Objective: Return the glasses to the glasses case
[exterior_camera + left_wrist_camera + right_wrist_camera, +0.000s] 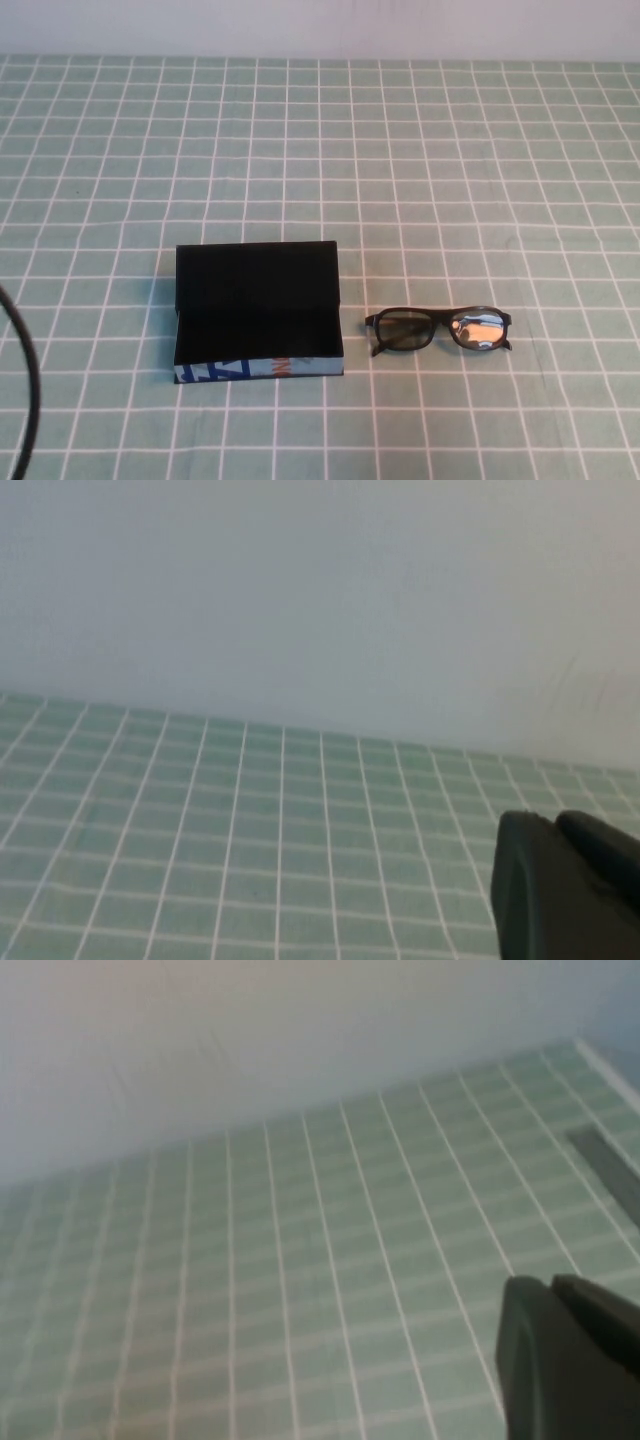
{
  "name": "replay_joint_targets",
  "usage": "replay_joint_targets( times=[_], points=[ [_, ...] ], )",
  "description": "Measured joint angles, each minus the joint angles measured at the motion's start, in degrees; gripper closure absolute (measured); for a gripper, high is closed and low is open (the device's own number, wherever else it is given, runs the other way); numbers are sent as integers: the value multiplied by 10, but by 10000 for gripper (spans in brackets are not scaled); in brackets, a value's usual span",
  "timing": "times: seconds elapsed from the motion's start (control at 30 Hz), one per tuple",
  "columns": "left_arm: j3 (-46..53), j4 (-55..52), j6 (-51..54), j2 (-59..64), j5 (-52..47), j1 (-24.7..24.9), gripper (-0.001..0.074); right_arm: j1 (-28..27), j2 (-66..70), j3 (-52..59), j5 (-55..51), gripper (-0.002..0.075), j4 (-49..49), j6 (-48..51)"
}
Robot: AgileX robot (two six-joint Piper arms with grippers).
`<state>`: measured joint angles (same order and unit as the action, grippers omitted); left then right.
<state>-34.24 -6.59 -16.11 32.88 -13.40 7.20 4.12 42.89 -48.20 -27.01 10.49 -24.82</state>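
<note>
could snag thin glasses (438, 330) lying just beside open glasses case (258, 311) near bench's front edge; left gripper (568, 885) and right gripper (570, 1355) raised, finger state unclear.

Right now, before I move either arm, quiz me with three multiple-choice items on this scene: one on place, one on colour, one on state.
1. Where do the glasses lie?
A. Inside the case
B. On the cloth, on the robot's right of the case
C. On the lid

2. What colour is the front side of the glasses case?
A. Light blue with print
B. Red
C. Plain white

3. What state is the case in?
A. Shut
B. Open, lid up
C. Upside down

Answers: 1 B, the glasses sit apart from the case on the checked tablecloth. 2 A, the high view shows it. 3 B, the black inside is exposed.

The left gripper and right gripper show only in their own wrist views, away from both.
</note>
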Motion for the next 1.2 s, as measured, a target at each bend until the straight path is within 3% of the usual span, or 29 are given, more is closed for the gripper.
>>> replay_joint_targets(
  times=[0.17, 0.37, 0.6, 0.77, 0.87, 1.03, 1.1, 1.2],
  points=[
    [0, 7, 0, 43, -49, 0, 736, 0, 91, -18, -89, 738, -118, 194],
    [0, 32, 0, 81, -112, 0, 736, 41, 238, -139, -230, 738, -268, 449],
    [0, 47, 0, 88, -155, 0, 736, 108, 430, -313, -389, 738, -281, 658],
    [0, 48, 0, 88, -193, 0, 736, 151, 539, -395, -427, 727, -264, 715],
    [0, 49, 0, 88, -209, 0, 736, 174, 585, -417, -427, 652, -244, 721],
    [0, 49, 9, 88, -217, 0, 736, 188, 637, -422, -429, 347, -223, 725],
    [0, 49, 16, 88, -218, 0, 736, 188, 653, -422, -429, 295, -211, 726],
    [0, 49, 23, 88, -218, 0, 736, 188, 674, -422, -429, 283, -200, 730]
  ],
)
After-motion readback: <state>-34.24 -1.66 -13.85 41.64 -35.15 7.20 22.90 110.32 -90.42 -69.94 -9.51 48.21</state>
